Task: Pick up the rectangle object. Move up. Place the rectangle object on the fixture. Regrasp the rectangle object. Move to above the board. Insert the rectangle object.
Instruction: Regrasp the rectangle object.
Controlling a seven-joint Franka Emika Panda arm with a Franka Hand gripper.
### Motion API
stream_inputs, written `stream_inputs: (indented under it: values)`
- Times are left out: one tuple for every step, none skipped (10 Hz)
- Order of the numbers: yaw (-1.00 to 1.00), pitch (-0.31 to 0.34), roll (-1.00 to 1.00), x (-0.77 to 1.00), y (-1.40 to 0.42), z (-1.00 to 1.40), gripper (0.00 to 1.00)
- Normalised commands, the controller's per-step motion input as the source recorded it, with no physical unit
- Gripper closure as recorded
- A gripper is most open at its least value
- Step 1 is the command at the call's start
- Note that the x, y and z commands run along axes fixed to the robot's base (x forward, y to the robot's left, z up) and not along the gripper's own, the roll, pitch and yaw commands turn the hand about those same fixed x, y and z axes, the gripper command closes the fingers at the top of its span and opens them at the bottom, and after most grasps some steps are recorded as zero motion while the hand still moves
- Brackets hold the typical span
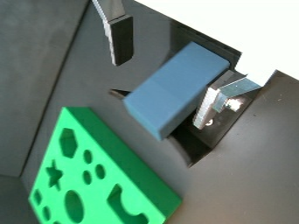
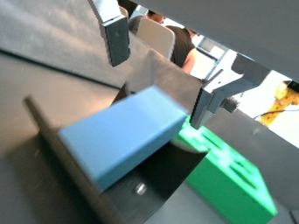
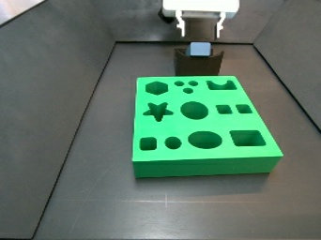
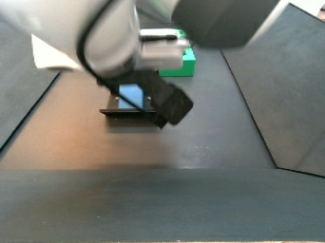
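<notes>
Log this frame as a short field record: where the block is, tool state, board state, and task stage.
block: blue-grey rectangle object rests tilted on the dark fixture
tool: gripper open, fingers above the block, not visibly touching it
board: green board lies flat on the floor, all holes empty
block vs board: apart; fixture stands beyond the board's far edge in a side view
stage: block placed on fixture; not inserted

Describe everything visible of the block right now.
The block is a plain blue-grey rectangular solid with smooth matte faces. It lies tilted on the dark fixture, leaning against its upright, beyond the green board in a side view. The claw hangs open above it; in both wrist views the fingers stand clear of it.
</notes>
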Motion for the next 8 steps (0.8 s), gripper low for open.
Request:
stream_inputs:
  values:
    - [-0.01, 0.104, 0.05, -0.02, 0.0, 0.48, 0.0]
    - [-0.02, 0.108, 0.05, -0.02, 0.0, 0.36, 0.0]
    - [0.01, 0.061, 1.0, -0.08, -0.97, 1.0, 0.0]
    - [0.01, 0.059, 1.0, -0.08, -1.0, 0.96, 0.0]
    - [0.01, 0.045, 1.0, -0.11, -1.0, 0.94, 0.0]
    - [0.01, 0.04, 1.0, -0.13, -1.0, 0.91, 0.0]
    - [0.01, 0.033, 1.0, -0.11, -0.82, 0.67, 0.0]
    - [0.01, 0.03, 1.0, -0.06, -0.58, 0.37, 0.0]
